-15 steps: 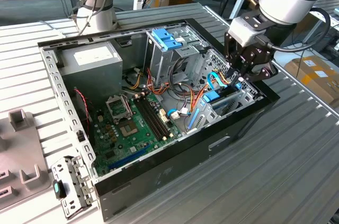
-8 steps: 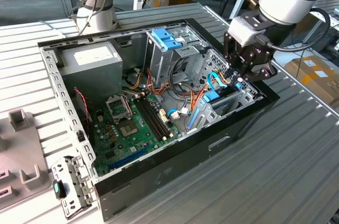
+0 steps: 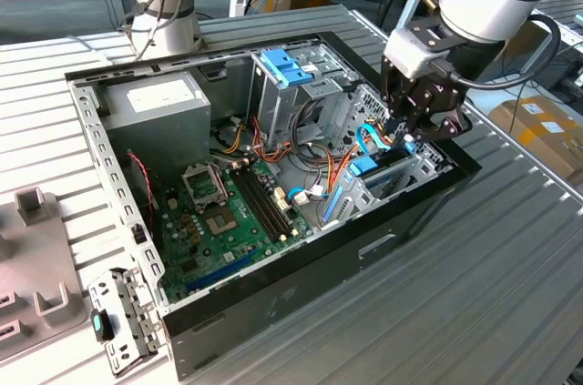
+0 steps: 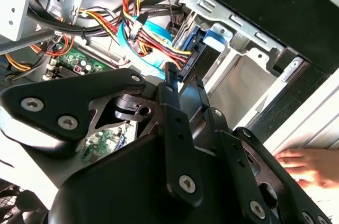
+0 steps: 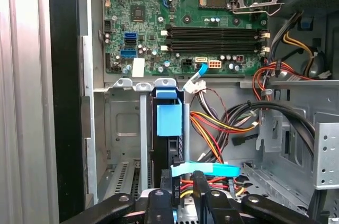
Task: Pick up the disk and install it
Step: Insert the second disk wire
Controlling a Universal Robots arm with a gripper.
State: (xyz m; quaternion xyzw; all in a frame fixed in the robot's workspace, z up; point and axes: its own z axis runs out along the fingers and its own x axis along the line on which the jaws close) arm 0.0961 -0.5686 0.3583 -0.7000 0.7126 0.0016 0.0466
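Observation:
The disk (image 5: 169, 121), a dark flat drive in a light-blue carrier, stands on edge in a slot of the metal drive bay (image 5: 123, 128) at the front corner of the open computer case (image 3: 273, 303). In the exterior view the disk's blue carrier (image 3: 364, 167) shows low in that bay. My gripper (image 3: 404, 135) hangs just above the bay, at the disk's end. In the first wrist view my gripper (image 5: 186, 173) sits close against the disk's near end, with a light-blue flat cable (image 5: 212, 169) crossing right beside it. My gripper (image 4: 183, 78) points down into the bay in the second wrist view.
Bundles of red, yellow and black wires (image 5: 222, 128) crowd the space beside the bay. The motherboard (image 3: 228, 212), power supply (image 3: 155, 103) and a blue-latched upper cage (image 3: 287, 66) fill the case. A person's hand (image 4: 307, 163) rests on the table outside the case wall. A loose bracket (image 3: 123, 321) lies at the exterior view's left.

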